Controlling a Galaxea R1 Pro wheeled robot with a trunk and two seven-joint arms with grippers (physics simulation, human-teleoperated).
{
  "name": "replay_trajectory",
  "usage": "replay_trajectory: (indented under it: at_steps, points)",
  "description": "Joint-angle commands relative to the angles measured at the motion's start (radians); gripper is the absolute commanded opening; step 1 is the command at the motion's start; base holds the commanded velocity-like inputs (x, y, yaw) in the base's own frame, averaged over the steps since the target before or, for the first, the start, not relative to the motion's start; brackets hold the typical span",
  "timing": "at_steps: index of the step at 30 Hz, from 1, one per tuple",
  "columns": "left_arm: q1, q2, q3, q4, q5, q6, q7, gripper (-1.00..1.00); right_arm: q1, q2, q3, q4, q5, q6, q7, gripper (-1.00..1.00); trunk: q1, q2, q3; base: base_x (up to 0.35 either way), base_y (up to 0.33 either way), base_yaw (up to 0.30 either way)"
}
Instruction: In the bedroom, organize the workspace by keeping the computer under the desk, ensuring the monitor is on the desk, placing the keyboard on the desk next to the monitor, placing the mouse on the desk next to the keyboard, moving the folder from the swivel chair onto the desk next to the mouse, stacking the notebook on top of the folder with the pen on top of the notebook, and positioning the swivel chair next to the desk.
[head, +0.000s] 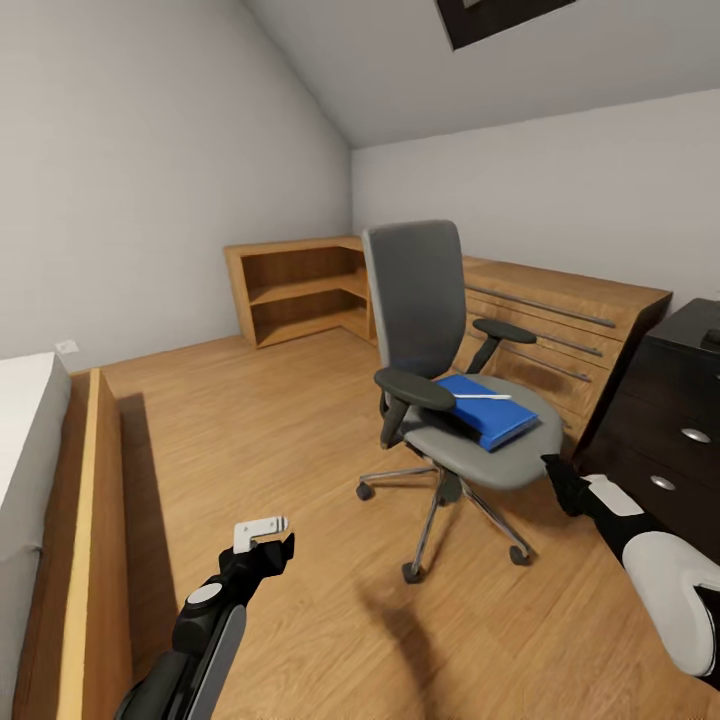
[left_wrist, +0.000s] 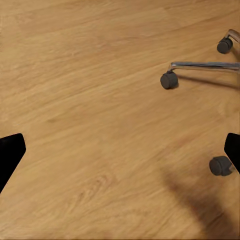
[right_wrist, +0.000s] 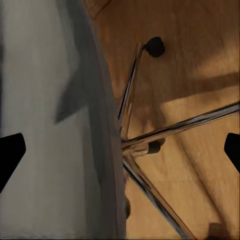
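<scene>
Evenly and softly lit, with no glare. Soft shadows on the wooden floor (head: 250, 420) beneath the swivel chair (head: 450, 390) and beside the low wooden ledge (head: 95, 520). Sharp in the head view, mildly stretched toward the edges. Smeared and blurry in the right wrist view.

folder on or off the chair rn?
On. The folder lies flat on the swivel chair seat, with the pen resting on top of it.
</scene>
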Motion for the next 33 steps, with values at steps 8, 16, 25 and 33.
replay_trajectory:
  at_steps: [8,16,25,33]
  points:
    - [0.0,0.0,-0.001,-0.001,0.011,0.004,0.009,1.0,0.002,0.032,0.002,0.0,-0.007,0.004,-0.002,1.0,0.0,0.0,-0.001,-0.007,0.0,0.003]
    - [0.0,0.0,-0.001,-0.001,0.011,0.004,0.009,1.0,0.002,0.032,0.003,-0.002,-0.005,0.004,0.006,1.0,0.0,0.0,-0.001,0.0,0.0,0.149]
    - [0.0,0.004,-0.088,-0.001,0.011,-0.001,0.024,1.0,0.002,0.031,0.003,-0.002,-0.005,0.005,0.006,1.0,0.0,0.0,-0.001,0.149,0.0,0.119]
    - [0.0,0.005,-0.104,0.003,0.011,0.0,0.038,1.0,0.002,0.03,0.003,-0.003,-0.004,0.006,0.006,1.0,0.0,0.0,-0.001,0.318,0.0,0.008]
